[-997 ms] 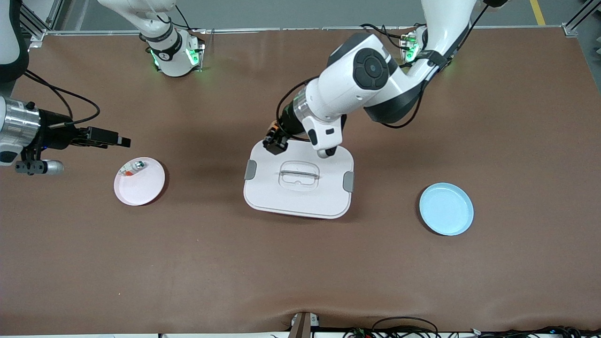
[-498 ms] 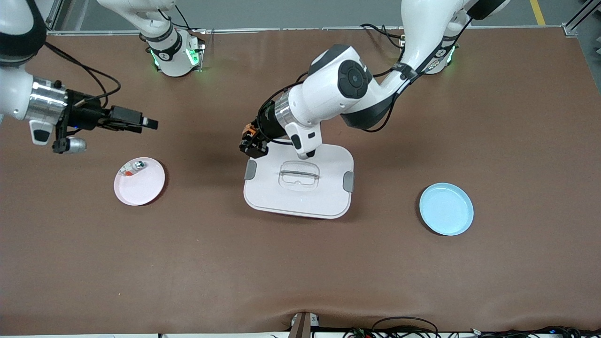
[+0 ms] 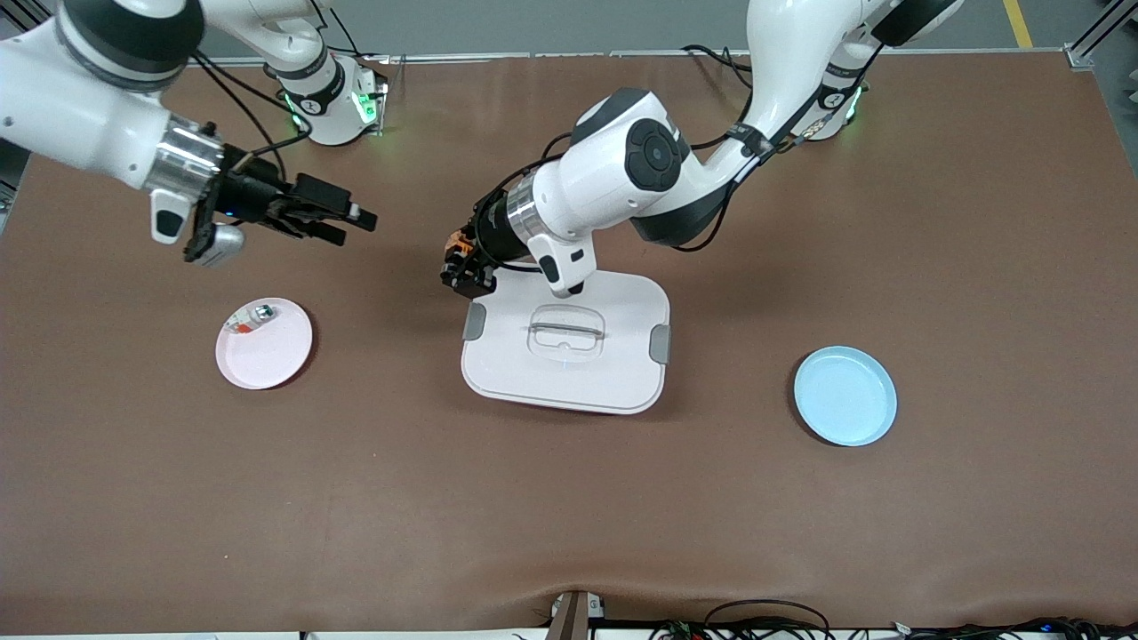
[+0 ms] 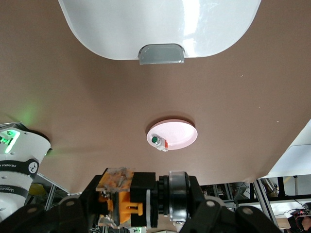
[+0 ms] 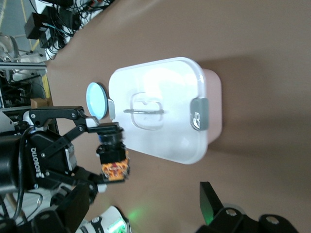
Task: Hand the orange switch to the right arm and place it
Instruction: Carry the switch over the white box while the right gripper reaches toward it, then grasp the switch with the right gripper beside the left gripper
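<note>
My left gripper (image 3: 464, 267) is shut on the orange switch (image 3: 457, 242), up in the air just off the corner of the white lidded box (image 3: 569, 382), toward the right arm's end. In the left wrist view the orange switch (image 4: 121, 200) sits sideways between the black fingers. My right gripper (image 3: 348, 224) hangs open and empty over bare table, pointing at the left gripper with a gap between them. In the right wrist view the switch (image 5: 114, 167) shows in the left gripper (image 5: 111, 150) ahead of the right gripper (image 5: 146, 208).
A pink plate (image 3: 271, 356) lies toward the right arm's end, with a small silver part with a red bit (image 3: 252, 316) on it. A blue plate (image 3: 845, 396) lies toward the left arm's end. The white box stands mid-table.
The right arm has swung in from the table's end toward the middle, gripper open. The left gripper has carried the switch off the box lid toward the right gripper.
</note>
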Robot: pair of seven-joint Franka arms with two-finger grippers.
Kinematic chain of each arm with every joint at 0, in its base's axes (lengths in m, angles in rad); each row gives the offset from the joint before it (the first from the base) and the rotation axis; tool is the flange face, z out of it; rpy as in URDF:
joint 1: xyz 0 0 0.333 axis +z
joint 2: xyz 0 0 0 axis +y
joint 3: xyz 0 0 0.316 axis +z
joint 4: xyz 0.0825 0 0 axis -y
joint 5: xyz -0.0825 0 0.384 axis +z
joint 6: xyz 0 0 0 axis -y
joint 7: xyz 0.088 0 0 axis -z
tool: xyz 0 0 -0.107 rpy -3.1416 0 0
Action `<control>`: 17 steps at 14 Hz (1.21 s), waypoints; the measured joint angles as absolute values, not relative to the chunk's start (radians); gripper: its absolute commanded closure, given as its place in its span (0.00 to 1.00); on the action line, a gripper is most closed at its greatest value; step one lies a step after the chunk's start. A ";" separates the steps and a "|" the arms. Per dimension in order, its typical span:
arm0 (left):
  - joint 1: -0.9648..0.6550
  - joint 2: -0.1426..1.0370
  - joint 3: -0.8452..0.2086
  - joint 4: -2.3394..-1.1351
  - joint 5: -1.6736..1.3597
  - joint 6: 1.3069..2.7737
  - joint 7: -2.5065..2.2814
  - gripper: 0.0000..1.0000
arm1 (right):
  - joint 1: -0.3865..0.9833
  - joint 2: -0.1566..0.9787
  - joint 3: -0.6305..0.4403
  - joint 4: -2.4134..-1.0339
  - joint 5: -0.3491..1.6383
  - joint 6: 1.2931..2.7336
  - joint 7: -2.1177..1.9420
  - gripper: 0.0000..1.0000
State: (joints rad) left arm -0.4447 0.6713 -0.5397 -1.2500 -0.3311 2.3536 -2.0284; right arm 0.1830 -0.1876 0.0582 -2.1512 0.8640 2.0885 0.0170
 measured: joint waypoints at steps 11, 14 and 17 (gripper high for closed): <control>-0.450 0.677 -0.540 -1.248 -0.331 2.354 -2.029 1.00 | 0.403 -0.179 0.058 -2.235 0.884 2.407 0.110 0.00; -0.455 0.677 -0.540 -1.248 -0.331 2.354 -2.029 1.00 | 0.410 -0.163 0.057 -2.240 0.884 2.412 0.110 0.00; -0.455 0.678 -0.539 -1.248 -0.331 2.354 -2.029 1.00 | 0.414 -0.149 0.057 -2.241 0.884 2.412 0.110 0.00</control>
State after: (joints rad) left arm -0.4554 0.6779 -0.5393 -1.2481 -0.3312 2.3536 -2.0285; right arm 0.4143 -0.1495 0.0575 -2.2409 0.8838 2.4117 0.1097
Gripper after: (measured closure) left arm 0.278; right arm 0.000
